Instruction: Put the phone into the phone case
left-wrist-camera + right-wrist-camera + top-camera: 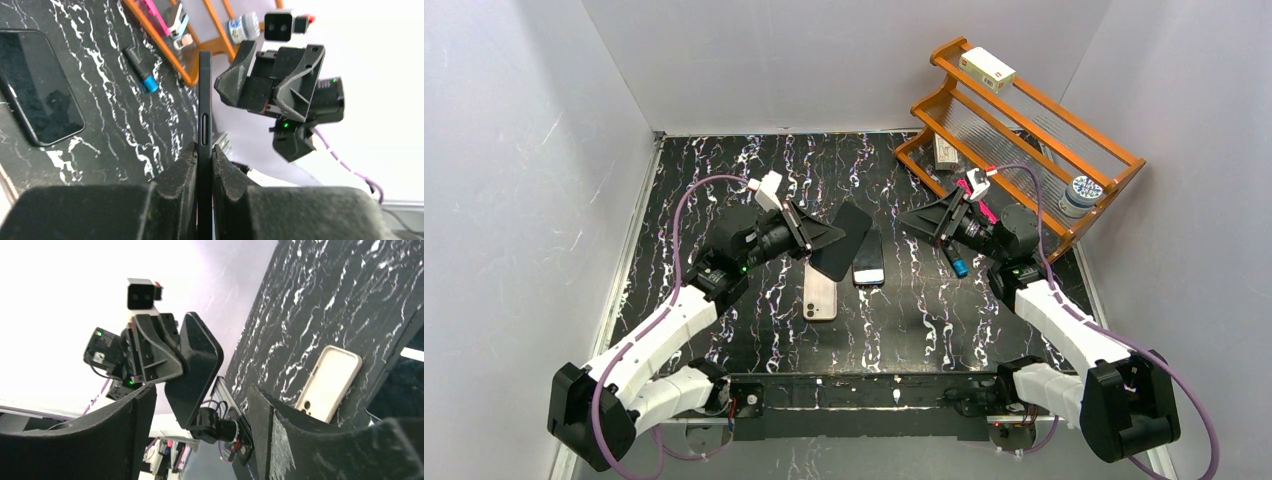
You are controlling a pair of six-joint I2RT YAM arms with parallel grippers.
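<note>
left fingers (176, 182) are clamped tight on the black case (204, 95), pinching the middle of its long side from both flat sides, and the case stands edge-on to the left wrist camera with a long side slot showing. from above it hangs clear of the tabletop (924, 310), tilted, out in the middle between the two arms. across from it, the right fingers (132, 435) are spread wide apart with nothing between them, pointed at the case, close but not touching. the right wrist view shows the case's broad dark face with rounded corners, framed in the gap between those two fingers.

and the phone (869, 260)? it's flat on the tabletop, dark screen up, just below and to the right of the held case; in the top view the case's lower corner overlaps the phone's upper left edge. right beside it on the left lies a beige handset-shaped piece (820, 297), pale back up, with a camera cut-out at its near end; phone or case, i cannot tell.

a blue-tipped marker (957, 262) lies on the tabletop beneath the right wrist. at the far right corner stands an orange wooden rack (1024, 110), a small white box on its top rail and a round jar at its right end.
</note>
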